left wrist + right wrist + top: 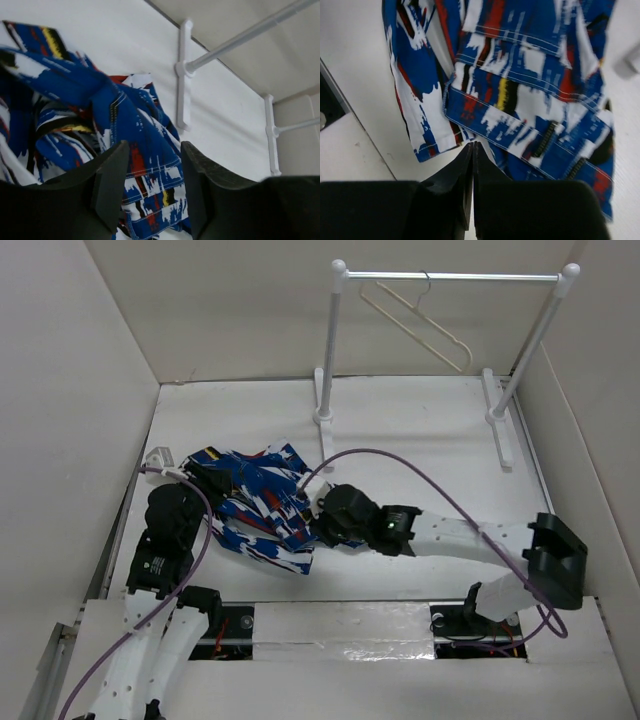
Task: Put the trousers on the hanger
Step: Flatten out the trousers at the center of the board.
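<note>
The trousers (262, 504), royal blue with white, red, black and yellow streaks, lie crumpled on the table left of centre. The cream-white hanger (420, 322) hangs by its hook on the rail at the back. My left gripper (216, 484) is open at the heap's left edge; in the left wrist view (152, 175) a stitched part of the trousers (150, 195) shows between its fingers (112, 180). My right gripper (320, 516) is shut and empty at the heap's right edge; in the right wrist view its tips (472, 146) meet just short of a hem of the trousers (520, 95).
The tall white two-post rail stand (450, 276) stands at the back right, with its feet (184, 75) on the table. White walls enclose the table on three sides. A purple cable (400, 465) arcs over the right arm.
</note>
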`<state>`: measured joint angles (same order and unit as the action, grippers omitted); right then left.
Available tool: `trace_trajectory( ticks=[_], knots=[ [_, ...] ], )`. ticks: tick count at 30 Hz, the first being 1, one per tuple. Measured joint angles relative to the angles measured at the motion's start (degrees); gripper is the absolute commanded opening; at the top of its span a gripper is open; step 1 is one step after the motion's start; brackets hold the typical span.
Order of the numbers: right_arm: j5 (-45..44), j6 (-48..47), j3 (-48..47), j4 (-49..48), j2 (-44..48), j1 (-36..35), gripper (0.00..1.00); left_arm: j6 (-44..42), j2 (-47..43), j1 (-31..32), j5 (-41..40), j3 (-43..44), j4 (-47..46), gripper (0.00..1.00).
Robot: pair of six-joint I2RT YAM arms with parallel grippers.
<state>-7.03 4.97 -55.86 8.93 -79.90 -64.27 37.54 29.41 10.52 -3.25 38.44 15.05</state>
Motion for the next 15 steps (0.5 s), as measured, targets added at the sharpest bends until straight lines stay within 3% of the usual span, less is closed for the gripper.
trace_trajectory(
  ticks=[1, 3, 4, 15],
  knots=[
    [-0.07, -0.11, -0.85, -0.57, -2.62, -0.9, 0.33, 0.7, -0.35, 0.0, -0.96, -0.72, 1.01, 0.55],
    [-0.28, -0.33, -2.29, -1.95, -6.97, -2.36, 0.49, 2.27, -1.2, 0.2, -2.49, -2.27, 3.17, 0.6],
    [-0.44, -0.33, -3.17, -2.54, -9.25, -2.95, 0.52, 3.1, -1.55, 0.31, -2.93, -2.89, 4.24, 0.6],
    [-7.04, 0.68, -10.21, -3.82, -24.33, -8.24, 0.54, 9.31, -0.7, 0.35, -2.75, -7.78, 5.84, 0.6]
  ],
)
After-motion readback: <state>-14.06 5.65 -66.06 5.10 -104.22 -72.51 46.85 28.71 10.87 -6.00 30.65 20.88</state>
